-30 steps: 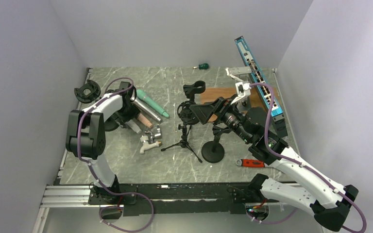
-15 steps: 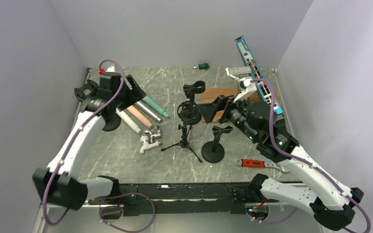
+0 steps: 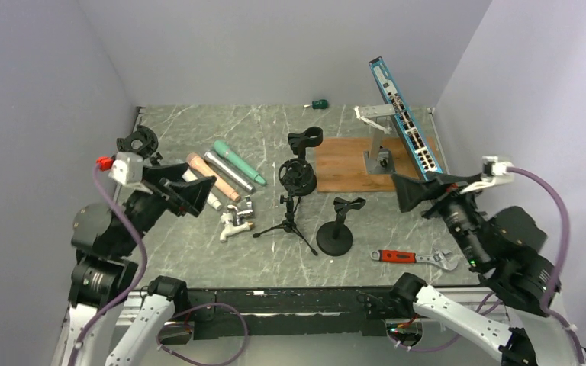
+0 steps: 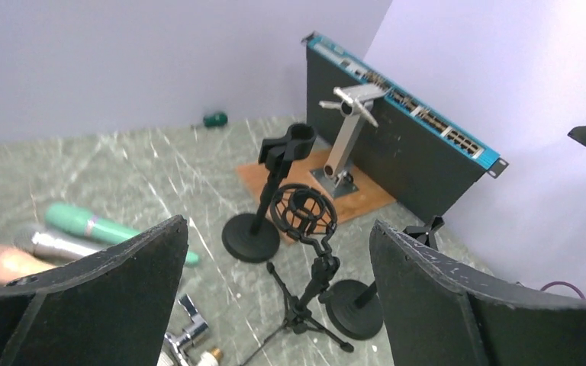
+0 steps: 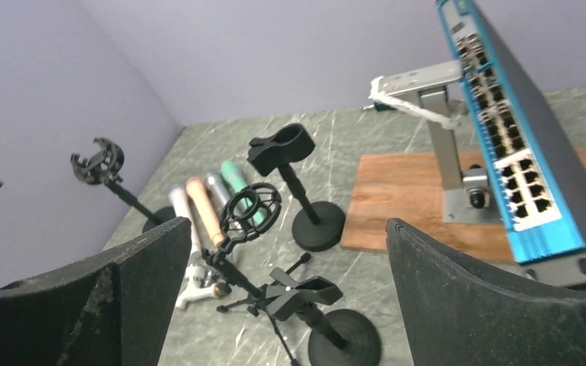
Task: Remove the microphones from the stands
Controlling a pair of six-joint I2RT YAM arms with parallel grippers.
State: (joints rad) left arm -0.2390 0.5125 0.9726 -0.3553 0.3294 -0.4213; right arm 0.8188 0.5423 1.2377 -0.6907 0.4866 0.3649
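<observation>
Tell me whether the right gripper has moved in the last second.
Yes. The right gripper has pulled back rightward, from beside the tripod stand to the wooden board's near right corner.

Teal microphone (image 3: 238, 162), red-handled wrench (image 3: 416, 258)

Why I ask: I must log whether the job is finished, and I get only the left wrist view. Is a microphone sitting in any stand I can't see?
Observer: There is a fourth stand outside your frame, a shock mount stand at the far left of the table. Its cradle is empty.
Operator: How many microphones are lying down?
Observer: Four in a row. The white microphone, which your view does not show, lies beside the pink microphone.
Operator: Is the right gripper carrying anything?
Observer: No, the right gripper is open and holds nothing.
</observation>
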